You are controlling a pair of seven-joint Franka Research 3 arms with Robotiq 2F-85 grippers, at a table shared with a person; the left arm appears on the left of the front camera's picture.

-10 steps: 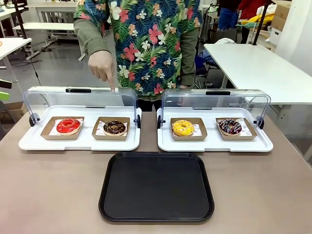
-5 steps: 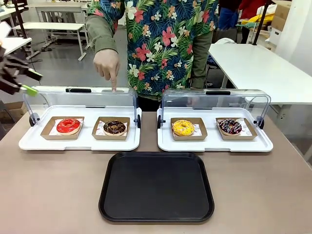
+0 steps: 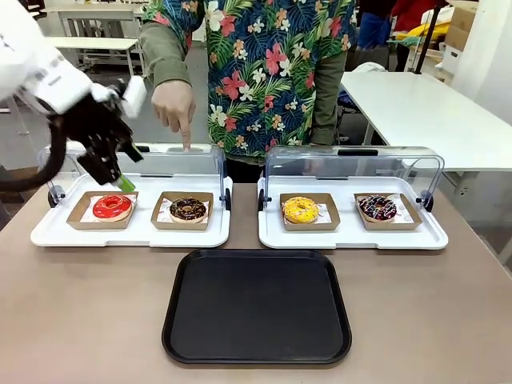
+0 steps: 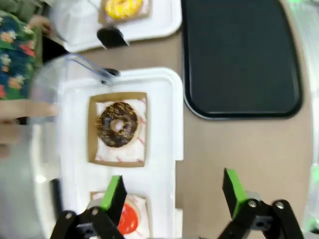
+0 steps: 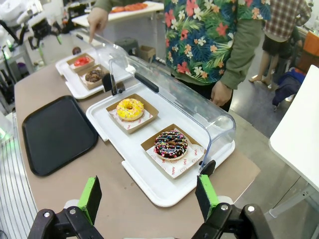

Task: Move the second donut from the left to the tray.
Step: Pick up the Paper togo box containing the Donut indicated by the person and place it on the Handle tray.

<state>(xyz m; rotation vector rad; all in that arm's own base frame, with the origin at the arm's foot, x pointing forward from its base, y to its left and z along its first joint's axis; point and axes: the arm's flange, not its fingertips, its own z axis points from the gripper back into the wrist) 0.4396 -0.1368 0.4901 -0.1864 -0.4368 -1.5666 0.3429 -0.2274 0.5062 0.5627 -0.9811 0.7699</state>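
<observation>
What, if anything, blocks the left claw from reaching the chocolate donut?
Probably nothing, so likely yes. The clear lid is swung back, leaving the chocolate donut uncovered, and the open left claw hovers near the red donut beside it. The person's hand points from behind the lid.

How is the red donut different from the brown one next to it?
The red donut has shiny red glaze; the brown donut has dark chocolate glaze with light speckles. The red donut sits at the left end of the white tray; the brown donut sits to its right, nearer the black tray. Both are rings in square cardboard holders.
</observation>
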